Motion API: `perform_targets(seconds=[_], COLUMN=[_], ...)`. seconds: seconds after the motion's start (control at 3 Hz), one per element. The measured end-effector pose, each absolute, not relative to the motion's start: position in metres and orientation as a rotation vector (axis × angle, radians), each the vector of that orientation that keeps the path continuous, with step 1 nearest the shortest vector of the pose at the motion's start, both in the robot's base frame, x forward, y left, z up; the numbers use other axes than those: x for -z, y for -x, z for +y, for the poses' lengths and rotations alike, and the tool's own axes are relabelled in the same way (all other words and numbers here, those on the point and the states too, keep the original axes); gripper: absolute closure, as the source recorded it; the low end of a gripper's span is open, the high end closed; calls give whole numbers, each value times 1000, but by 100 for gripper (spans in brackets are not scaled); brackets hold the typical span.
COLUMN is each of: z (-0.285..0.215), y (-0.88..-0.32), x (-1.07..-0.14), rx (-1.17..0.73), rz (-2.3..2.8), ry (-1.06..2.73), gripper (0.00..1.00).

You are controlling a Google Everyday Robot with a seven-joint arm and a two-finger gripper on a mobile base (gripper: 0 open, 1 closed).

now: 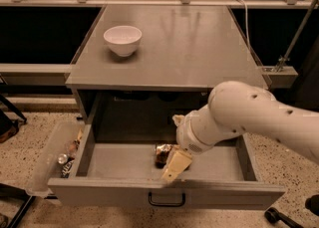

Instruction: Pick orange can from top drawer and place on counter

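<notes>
The glossy grey tabletop (199,48) sits above the wide grey top drawer (124,165), where my cream gripper (172,147) holds its jaws apart around the small dented orange-brown can (161,153). If I close off-centre, I'd likely knock it aside.

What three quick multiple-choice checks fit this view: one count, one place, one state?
1. How many bowls stand on the counter?
A none
B one
C two

2. Where is the can?
A on the counter
B in the side bin
C in the drawer

3. The drawer is:
A pulled open
B shut
C lifted out of the cabinet

Key:
1 B: a single white bowl sits near the counter's back left.
2 C: the can lies on the drawer floor, with the gripper reaching down into the drawer around it, fingers spread.
3 A: the drawer's floor and front panel show well forward of the cabinet.
</notes>
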State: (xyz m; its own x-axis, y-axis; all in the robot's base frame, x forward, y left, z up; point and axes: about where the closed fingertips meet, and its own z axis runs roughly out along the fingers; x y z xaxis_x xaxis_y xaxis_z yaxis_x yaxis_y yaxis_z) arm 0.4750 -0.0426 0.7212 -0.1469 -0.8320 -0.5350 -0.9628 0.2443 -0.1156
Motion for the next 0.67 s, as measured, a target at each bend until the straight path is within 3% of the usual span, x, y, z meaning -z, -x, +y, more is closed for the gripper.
perform_targets(seconds=[0.33,0.67], z=[-41,-32], y=[-487,-501], x=[-748,-778], rx=[-24,87], rz=[1964,1883], ry=[1621,1576], gripper=[0,0])
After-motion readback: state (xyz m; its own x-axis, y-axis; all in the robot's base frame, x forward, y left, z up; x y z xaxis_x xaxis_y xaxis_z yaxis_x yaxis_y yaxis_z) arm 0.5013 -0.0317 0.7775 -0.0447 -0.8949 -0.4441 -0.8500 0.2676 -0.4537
